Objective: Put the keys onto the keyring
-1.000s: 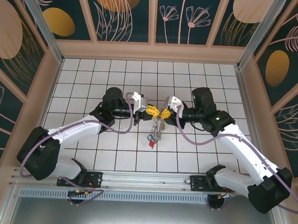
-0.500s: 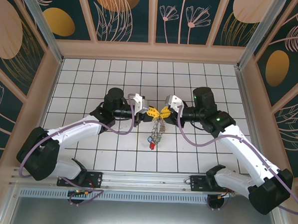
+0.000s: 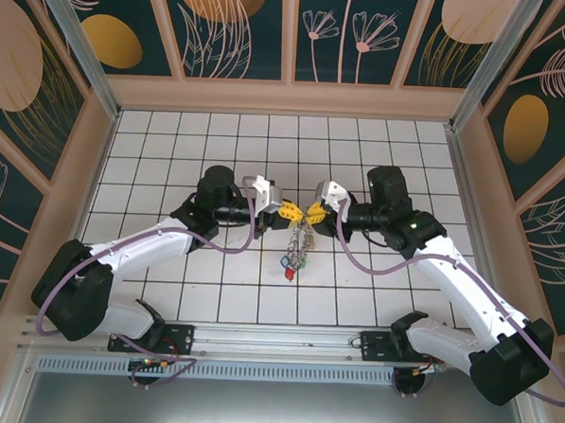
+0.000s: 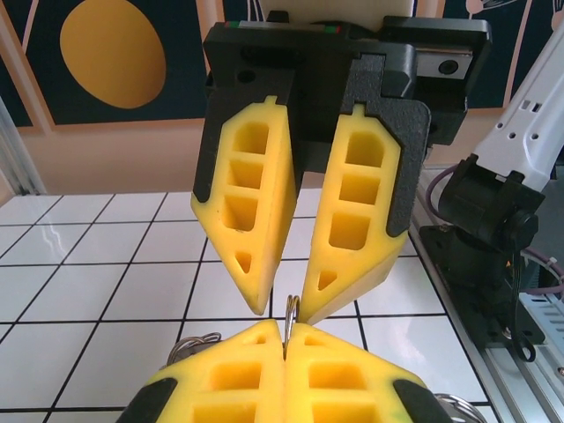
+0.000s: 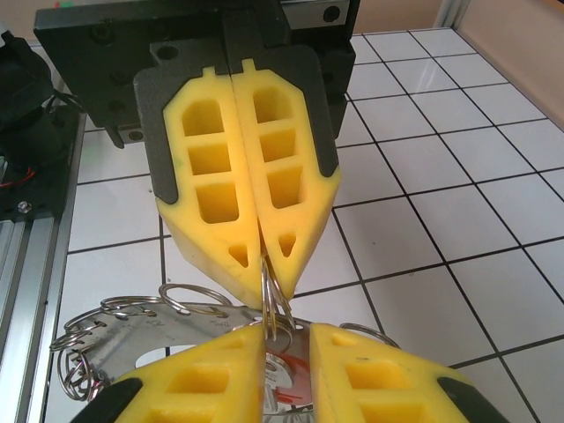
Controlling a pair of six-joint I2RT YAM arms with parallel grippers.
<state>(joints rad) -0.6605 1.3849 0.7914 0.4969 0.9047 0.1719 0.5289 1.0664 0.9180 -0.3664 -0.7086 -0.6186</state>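
Observation:
My left gripper (image 3: 287, 212) (image 4: 285, 330) is shut on a thin silver wire ring (image 4: 290, 308) of the keyring bunch, held above the middle of the tiled floor. My right gripper (image 3: 312, 213) (image 5: 286, 339) faces it tip to tip. Its jaws stand a little apart, and the wire ring (image 5: 270, 295) runs down along its left finger (image 5: 220, 370). Under both grippers hangs the keyring bunch (image 3: 301, 243), a flat silver piece (image 5: 132, 339) with several small rings. The keys hang in it, one with a red tag (image 3: 289, 266) (image 5: 304, 388).
The white tiled floor (image 3: 172, 149) lies open all round the two grippers. Wooden walls (image 3: 288, 98) close it at the back and sides. A metal rail (image 3: 285, 340) with the arm bases runs along the near edge.
The right gripper's jaws have parted slightly. The hanging bunch has shifted a little under the grippers. Both arms stay almost where they were.

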